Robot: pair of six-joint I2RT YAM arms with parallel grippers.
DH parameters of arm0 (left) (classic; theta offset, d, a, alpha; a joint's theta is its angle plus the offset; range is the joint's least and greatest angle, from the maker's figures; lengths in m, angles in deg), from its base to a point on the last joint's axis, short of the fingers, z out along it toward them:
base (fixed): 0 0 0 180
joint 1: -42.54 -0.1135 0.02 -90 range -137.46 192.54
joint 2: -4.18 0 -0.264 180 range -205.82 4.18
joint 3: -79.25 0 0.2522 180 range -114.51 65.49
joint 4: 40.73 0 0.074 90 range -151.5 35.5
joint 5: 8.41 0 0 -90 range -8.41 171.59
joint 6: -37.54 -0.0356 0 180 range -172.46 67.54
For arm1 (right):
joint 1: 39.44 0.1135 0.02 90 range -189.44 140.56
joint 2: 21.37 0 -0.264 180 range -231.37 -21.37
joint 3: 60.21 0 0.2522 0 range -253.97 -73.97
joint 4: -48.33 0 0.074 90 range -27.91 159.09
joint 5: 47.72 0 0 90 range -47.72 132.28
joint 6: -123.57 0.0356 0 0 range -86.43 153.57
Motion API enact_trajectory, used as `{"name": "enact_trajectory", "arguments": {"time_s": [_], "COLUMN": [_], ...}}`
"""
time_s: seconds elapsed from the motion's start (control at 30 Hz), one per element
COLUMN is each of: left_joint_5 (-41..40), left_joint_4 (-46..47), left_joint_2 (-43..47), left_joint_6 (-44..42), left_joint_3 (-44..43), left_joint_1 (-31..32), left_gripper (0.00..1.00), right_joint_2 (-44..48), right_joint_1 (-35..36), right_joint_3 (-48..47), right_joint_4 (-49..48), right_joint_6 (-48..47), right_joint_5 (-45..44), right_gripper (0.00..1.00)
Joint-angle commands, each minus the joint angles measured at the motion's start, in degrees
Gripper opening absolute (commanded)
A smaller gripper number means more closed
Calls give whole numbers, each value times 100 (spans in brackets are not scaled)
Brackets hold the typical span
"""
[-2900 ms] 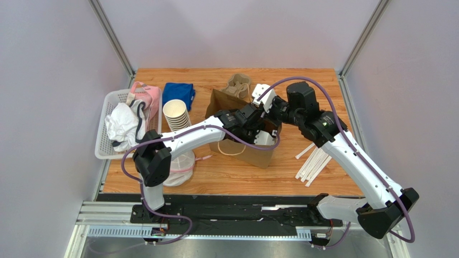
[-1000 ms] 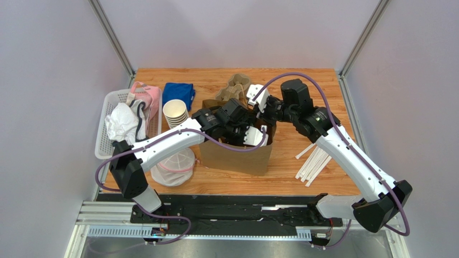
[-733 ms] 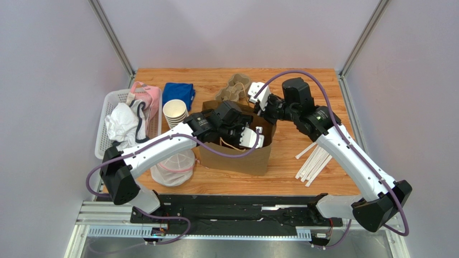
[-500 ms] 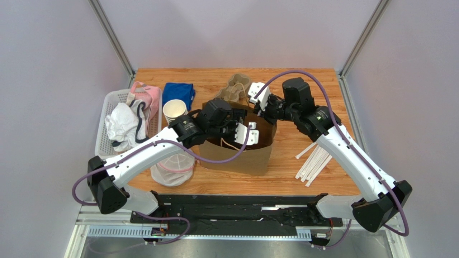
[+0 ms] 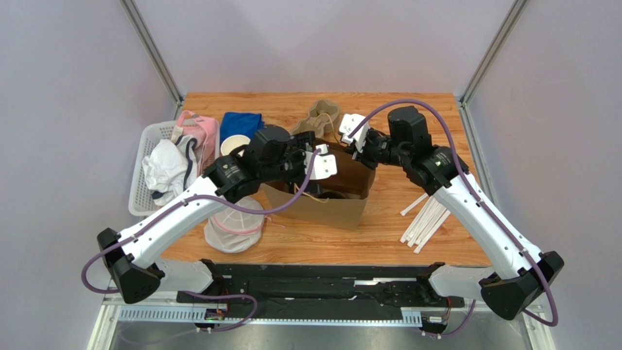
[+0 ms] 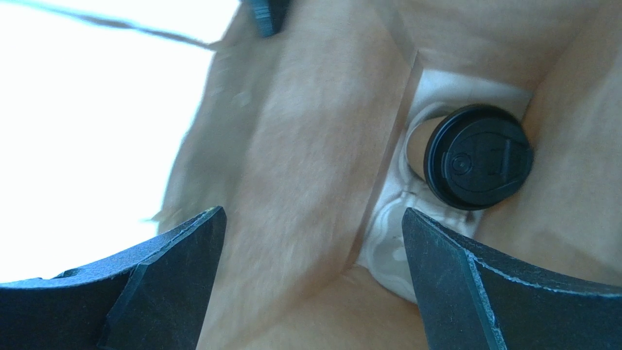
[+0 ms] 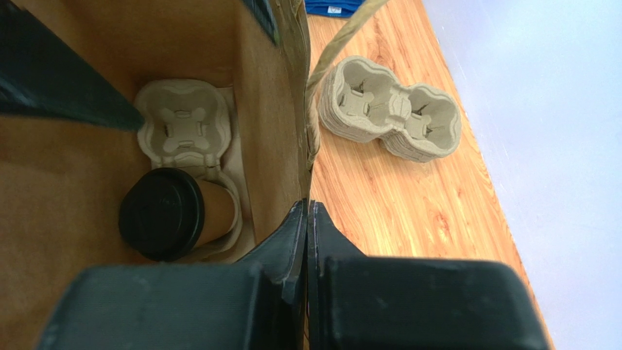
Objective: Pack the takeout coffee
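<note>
The left arm has drawn back. A second ago its gripper was sunk in the mouth of the bag; now the left gripper hangs above the left rim of the bag, lifted clear. Its fingers are spread as wide as they go and hold nothing. That reads as a finished release — the coffee stays inside, so the packing looks all but done, with only the arms left to come away.

In the left wrist view the coffee stands upright at the bottom of the bag, black lid up, seated in one pocket of a carrier. The other pocket is empty. The coffee lies well below the open fingers and off toward the right one, touching neither.

Further right, the right gripper has not moved over that second. Its jaws are pressed together on the bag's far right wall, pinching the paper rim and holding the mouth open. In its wrist view the coffee sits down inside the bag, to the left of the pinch and well apart from it. Outside that wall, on the table, lies a stack of spare carriers. Near the right edge lies a bundle of white sticks.
</note>
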Motion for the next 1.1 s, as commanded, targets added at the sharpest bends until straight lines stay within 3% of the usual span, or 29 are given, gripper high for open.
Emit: {"name": "enact_trajectory", "arguments": {"time_s": [0.0, 0.3, 0.57, 1.07], "left_joint_5": [171, 240, 443, -278], "left_joint_4": [179, 284, 1453, 1454], "left_joint_2": [502, 625, 977, 722], "left_joint_6": [495, 1162, 2314, 3317], "left_joint_3": [-314, -437, -507, -754], "left_joint_1": [-92, -337, -830, -1612], "left_gripper": [99, 97, 99, 99], "right_joint_2": [252, 296, 287, 708], "right_joint_1": [-30, -30, -30, 154], "right_joint_3": [-23, 91, 56, 179], "right_joint_4": [-229, -247, -308, -98], "right_joint_6": [-139, -183, -227, -631], "right_joint_5": [140, 236, 298, 738], "right_gripper": [0, 0, 0, 0]}}
